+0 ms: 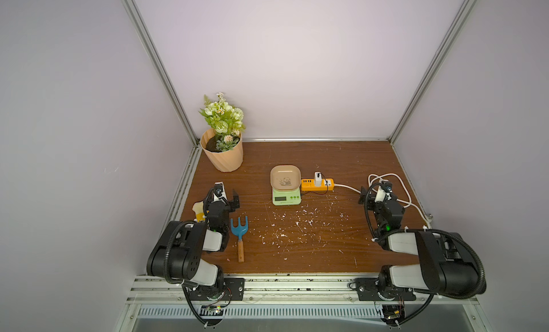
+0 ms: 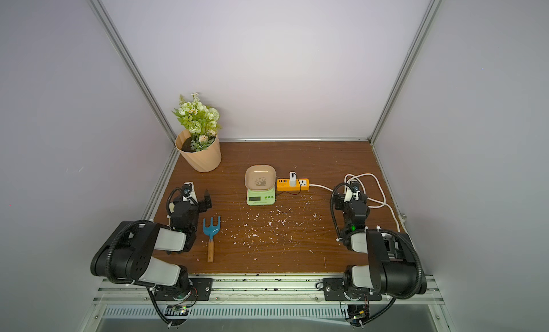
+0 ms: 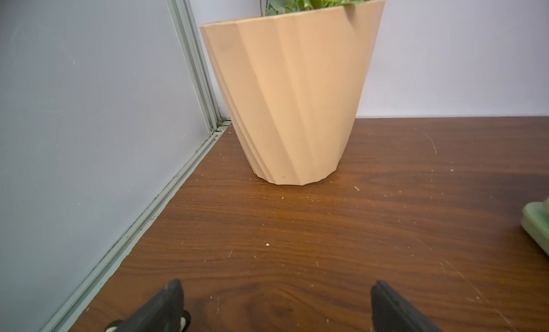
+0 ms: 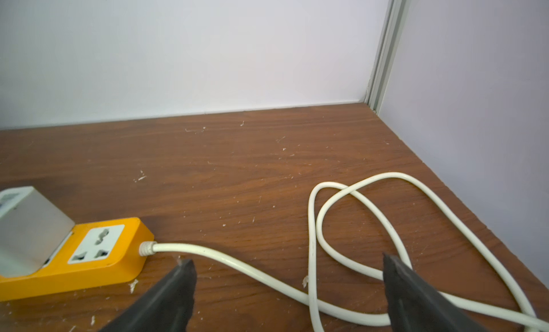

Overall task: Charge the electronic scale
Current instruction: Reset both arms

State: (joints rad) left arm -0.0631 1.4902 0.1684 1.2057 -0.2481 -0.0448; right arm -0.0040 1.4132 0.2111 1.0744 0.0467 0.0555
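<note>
The electronic scale (image 1: 286, 198) (image 2: 260, 198), pale green with a beige panda-print tray on top, stands mid-table; one green corner (image 3: 537, 223) shows in the left wrist view. Touching its right side lies an orange power strip (image 1: 309, 185) (image 4: 74, 256) with a white cube charger (image 1: 318, 179) (image 4: 29, 226) plugged into it. A thin black cable (image 1: 326, 190) loops from the charger toward the scale's right side. My left gripper (image 1: 228, 191) (image 3: 276, 286) is open and empty, left of the scale. My right gripper (image 1: 375, 189) (image 4: 288, 260) is open and empty above the strip's white cord (image 4: 237, 262).
A peach pot of artificial flowers (image 1: 222, 155) (image 3: 291, 108) stands in the back left corner, ahead of the left gripper. A blue hand rake (image 1: 239, 229) lies next to the left arm. The white cord's loops (image 1: 395, 185) lie by the right wall. White flecks litter the wooden table (image 1: 297, 241).
</note>
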